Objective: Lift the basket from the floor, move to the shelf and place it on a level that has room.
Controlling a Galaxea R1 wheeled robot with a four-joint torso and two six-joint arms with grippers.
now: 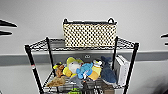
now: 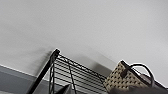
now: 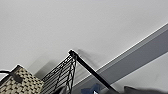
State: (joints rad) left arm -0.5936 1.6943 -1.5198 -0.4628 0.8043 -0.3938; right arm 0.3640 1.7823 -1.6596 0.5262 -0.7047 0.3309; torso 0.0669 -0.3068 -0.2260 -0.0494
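The cream woven basket point(image 1: 89, 35) with a dark rim and two dark loop handles stands upright on the top level point(image 1: 55, 45) of the black wire shelf point(image 1: 32, 65), near the middle and against the wall. My left gripper point(image 1: 12, 28) is at the picture's left edge and my right gripper point(image 1: 164, 40) at its right edge. Both are open, empty and well apart from the basket. The left wrist view has the basket point(image 2: 119, 78) beside the wire grid point(image 2: 72, 72). In the right wrist view the basket point(image 3: 21, 80) stands by a corner post point(image 3: 73, 53).
The tier below holds colourful plush toys point(image 1: 83, 70) and a white box point(image 1: 121, 68) at its right end. A pale wall with a grey band point(image 1: 15, 59) runs right behind the rack. Bare grid lies on either side of the basket.
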